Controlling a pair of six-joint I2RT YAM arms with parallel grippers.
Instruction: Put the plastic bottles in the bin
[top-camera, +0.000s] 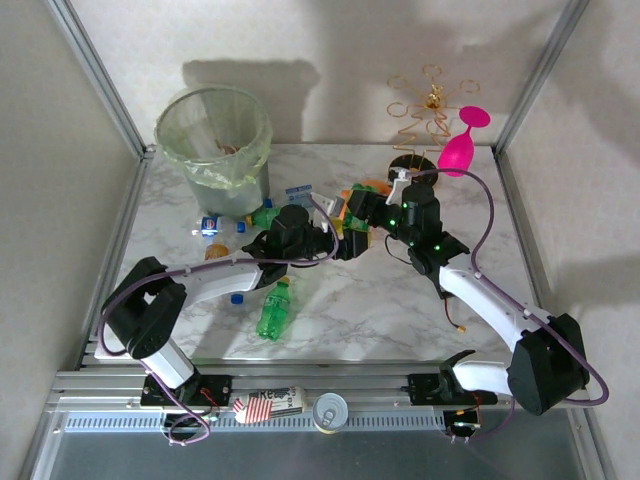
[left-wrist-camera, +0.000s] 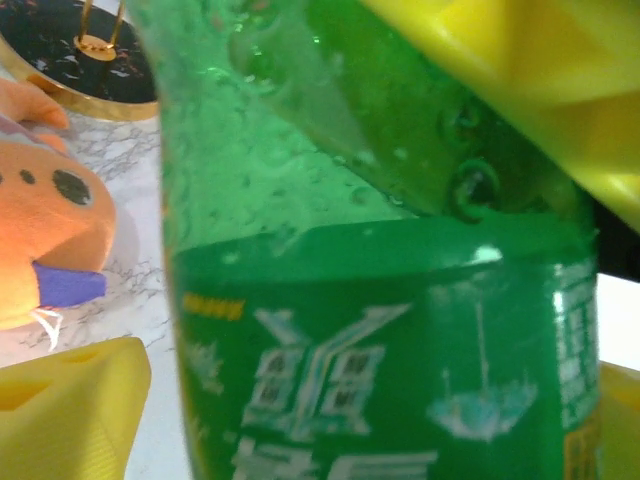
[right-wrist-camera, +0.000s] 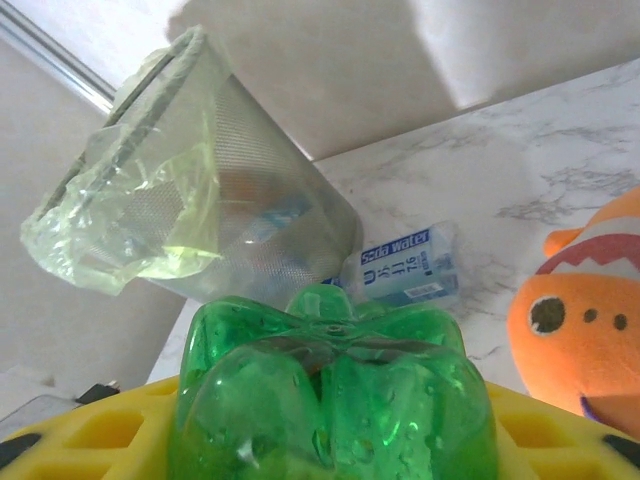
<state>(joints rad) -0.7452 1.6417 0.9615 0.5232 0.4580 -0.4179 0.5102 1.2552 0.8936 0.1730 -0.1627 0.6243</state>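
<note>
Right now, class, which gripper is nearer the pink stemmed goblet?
Right. The right gripper is left of the pink goblet, toward the arm bases; the left gripper is even farther left.

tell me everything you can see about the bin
The bin is a round, translucent grey-green wastebasket with a finely meshed-looking wall, narrowing toward its base. A pale green plastic bag lines it and folds loosely over the rim. It stands upright at the table's far left corner. A brownish item lies inside. A blue-labelled clear bottle lies right beside its base.
</note>
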